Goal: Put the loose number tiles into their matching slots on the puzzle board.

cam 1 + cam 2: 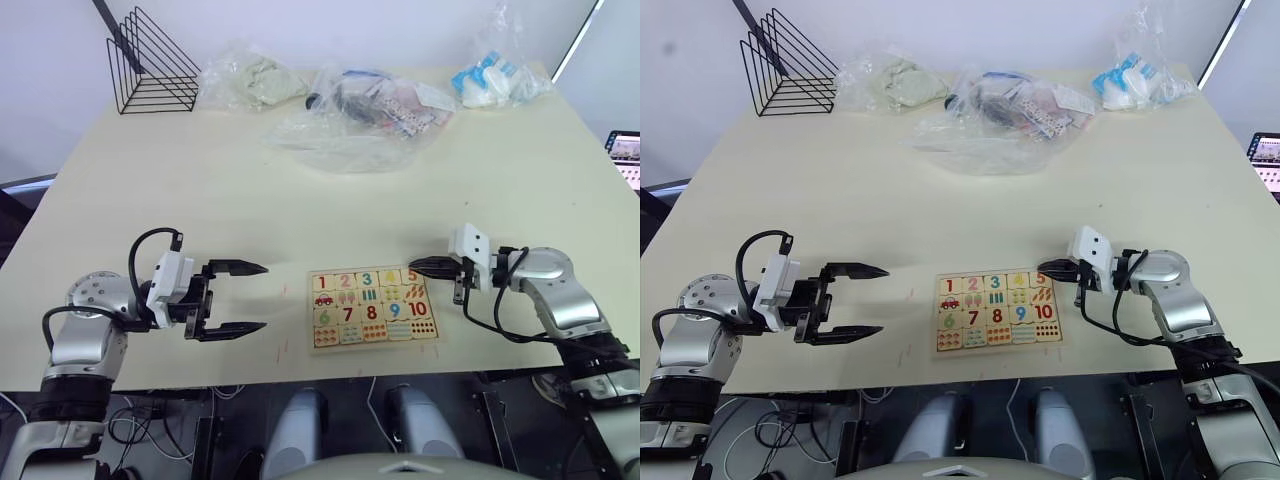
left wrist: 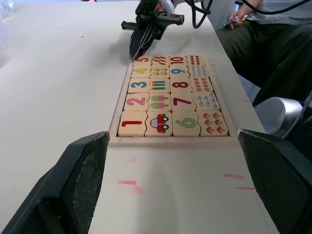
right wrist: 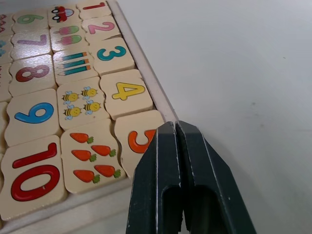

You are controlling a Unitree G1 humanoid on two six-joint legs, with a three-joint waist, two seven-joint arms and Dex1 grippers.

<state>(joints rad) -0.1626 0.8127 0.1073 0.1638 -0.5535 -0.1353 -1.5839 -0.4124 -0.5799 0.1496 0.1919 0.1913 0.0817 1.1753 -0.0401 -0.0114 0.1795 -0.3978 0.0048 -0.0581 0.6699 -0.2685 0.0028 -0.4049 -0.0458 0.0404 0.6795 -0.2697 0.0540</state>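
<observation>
The puzzle board (image 1: 373,307) lies near the table's front edge, between my two grippers. The number tiles 1 (image 2: 132,123), 2 (image 2: 137,101), 3 (image 2: 138,85), 4 (image 3: 126,91) and 5 (image 3: 138,140) sit in the row of slots along the board's far edge. My right gripper (image 1: 412,266) is shut with nothing in it, its tips at the outer edge of the 5 tile; I cannot tell whether they touch. My left gripper (image 1: 263,297) is wide open and empty, a short way left of the board.
A black wire rack (image 1: 150,65) stands at the back left. Clear plastic bags (image 1: 370,110) with contents lie along the far edge. A seated person (image 2: 273,48) is beyond the table's right side. Small red marks (image 2: 127,183) dot the table by the board.
</observation>
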